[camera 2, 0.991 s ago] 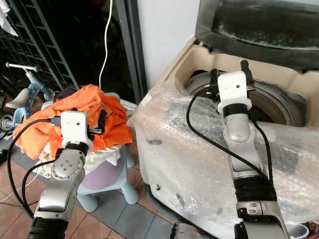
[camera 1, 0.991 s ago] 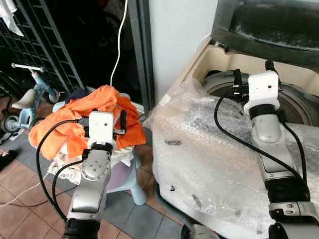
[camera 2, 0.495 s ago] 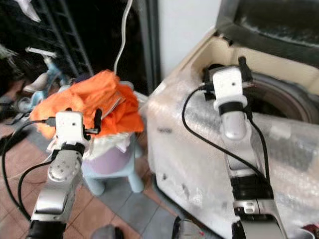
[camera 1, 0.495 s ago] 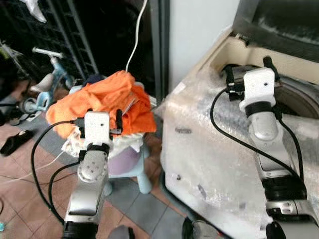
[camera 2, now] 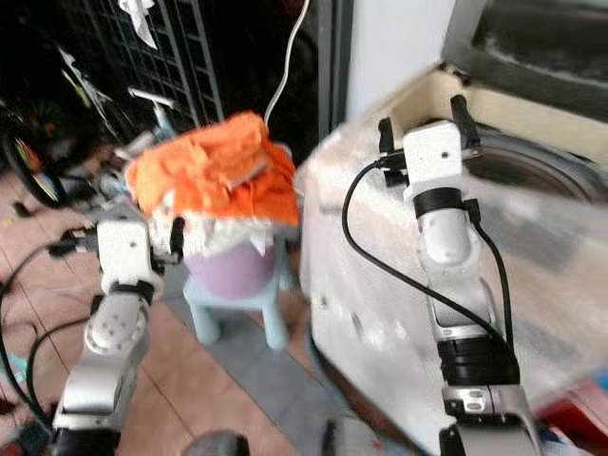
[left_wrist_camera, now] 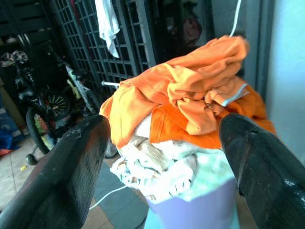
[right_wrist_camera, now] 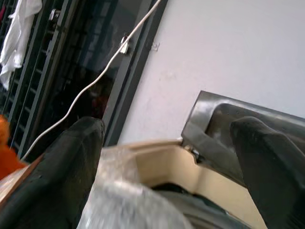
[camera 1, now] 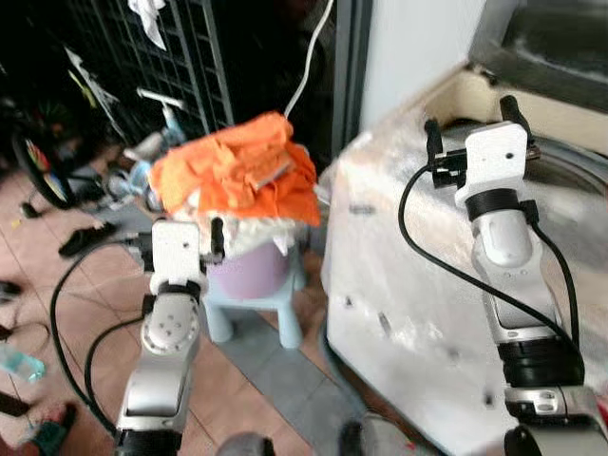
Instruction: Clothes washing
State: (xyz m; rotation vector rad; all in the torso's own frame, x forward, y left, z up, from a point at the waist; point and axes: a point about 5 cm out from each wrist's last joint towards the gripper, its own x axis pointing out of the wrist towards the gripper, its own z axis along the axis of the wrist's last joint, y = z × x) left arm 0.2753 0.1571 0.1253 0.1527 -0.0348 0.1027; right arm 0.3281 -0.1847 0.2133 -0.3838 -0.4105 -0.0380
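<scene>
Heap of crumpled orange garments [camera 1: 237, 171], piled over pale patterned laundry in a lilac plastic basket [camera 1: 249, 273]; basket stands on a light blue plastic stool [camera 1: 285, 309] on the tiled floor, just beside the washer's left flank.

Top-loading cream washing machine [camera 1: 408, 285], body wrapped in clear bubble plastic; dark grey lid [camera 2: 532, 47] raised at the back; drum rim visible at the right edge, contents not discernible.

Left gripper [left_wrist_camera: 162, 157]: two black fingers spread wide, nothing between them; held low in front of the basket, pointed at the orange heap, apart from it.

Right gripper [right_wrist_camera: 167, 157]: fingers likewise spread wide and empty; raised above the washer's top near the drum opening, pointed toward the raised lid and white wall [right_wrist_camera: 228, 52].

White cable [right_wrist_camera: 95, 81] hanging down a dark door frame behind the basket.

Black metal grille [left_wrist_camera: 119, 52] along the left, a white cloth [left_wrist_camera: 108, 24] hung on it; a small child's tricycle with pale blue frame [camera 1: 157, 142] and a bicycle [left_wrist_camera: 40, 119] parked before it; dark sandals [camera 1: 85, 239] on the floor tiles; eye views blurred.
</scene>
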